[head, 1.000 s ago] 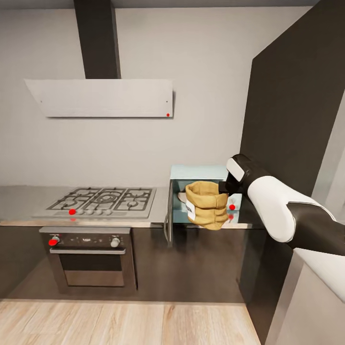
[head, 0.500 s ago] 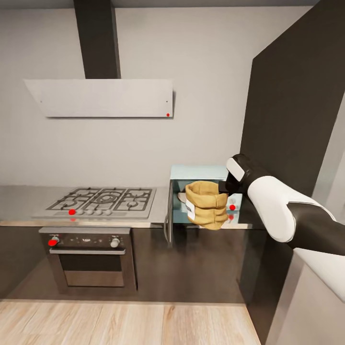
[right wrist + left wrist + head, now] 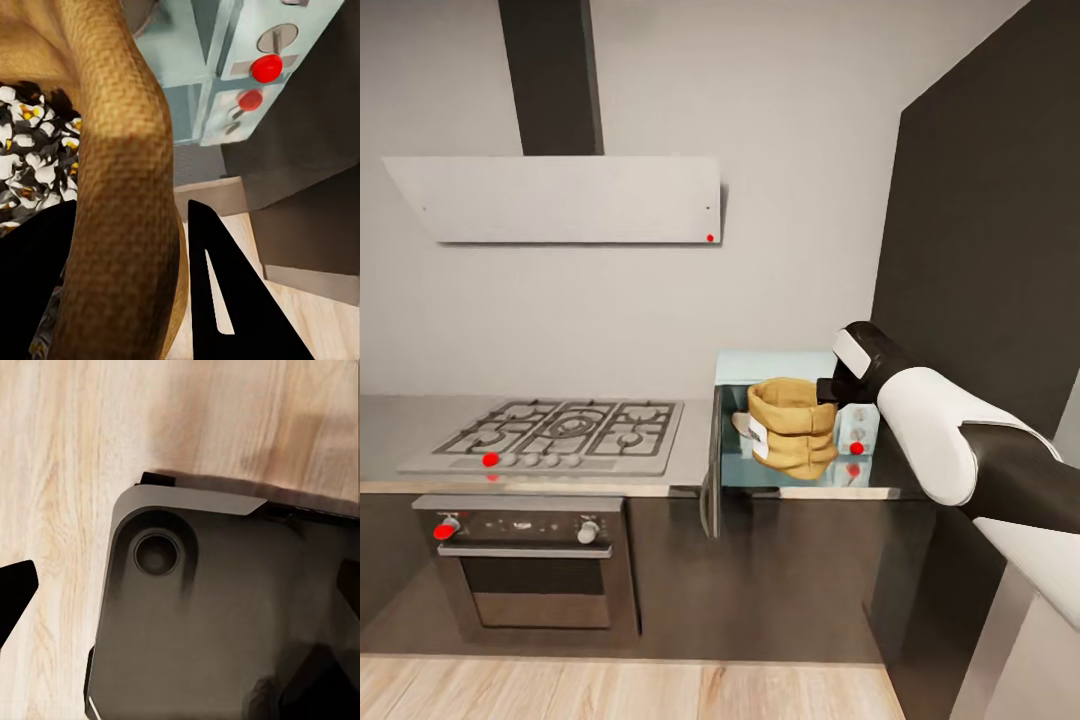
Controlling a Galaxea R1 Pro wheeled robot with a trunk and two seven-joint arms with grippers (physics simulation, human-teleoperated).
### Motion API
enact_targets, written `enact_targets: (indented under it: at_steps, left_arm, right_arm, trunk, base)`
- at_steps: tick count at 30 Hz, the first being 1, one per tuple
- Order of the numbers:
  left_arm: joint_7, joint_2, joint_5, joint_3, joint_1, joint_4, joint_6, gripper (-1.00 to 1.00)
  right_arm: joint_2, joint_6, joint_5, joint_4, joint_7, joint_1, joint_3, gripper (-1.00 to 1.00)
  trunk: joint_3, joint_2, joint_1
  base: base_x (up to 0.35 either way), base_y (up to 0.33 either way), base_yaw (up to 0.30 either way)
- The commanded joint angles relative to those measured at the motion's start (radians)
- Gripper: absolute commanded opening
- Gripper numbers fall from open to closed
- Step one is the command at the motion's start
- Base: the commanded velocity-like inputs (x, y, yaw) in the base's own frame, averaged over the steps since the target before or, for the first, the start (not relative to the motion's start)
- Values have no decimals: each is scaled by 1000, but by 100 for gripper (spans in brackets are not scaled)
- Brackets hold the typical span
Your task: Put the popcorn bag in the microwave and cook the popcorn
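No text, brand, number or sign could be read anywhere. The popcorn bag [image 3: 792, 428], at centre right of the head view, carried a small white label [image 3: 759, 437] with dark marks too blurred to make out. The oven [image 3: 525, 575] at lower left had a tiny mark between its knobs, also illegible. The microwave [image 3: 790, 420] control panel [image 3: 259, 75], at the upper right of the right wrist view, showed only knobs and red dots, no lettering.
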Motion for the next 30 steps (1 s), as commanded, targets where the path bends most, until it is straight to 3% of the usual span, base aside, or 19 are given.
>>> enact_targets:
  at_steps: [1,30]
  left_arm:
    - [0,0,5,3,-1,0,-3,100]
    - [0,-1,5,3,0,0,-3,100]
  right_arm:
    - [0,1,-6,-1,-11,-1,-8,-100]
    - [-4,1,-12,26,-12,7,-9,-100]
  trunk:
    - [-1,-1,0]
    - [-1,-1,0]
  base:
    - [207,0,0]
    - [15,0,0]
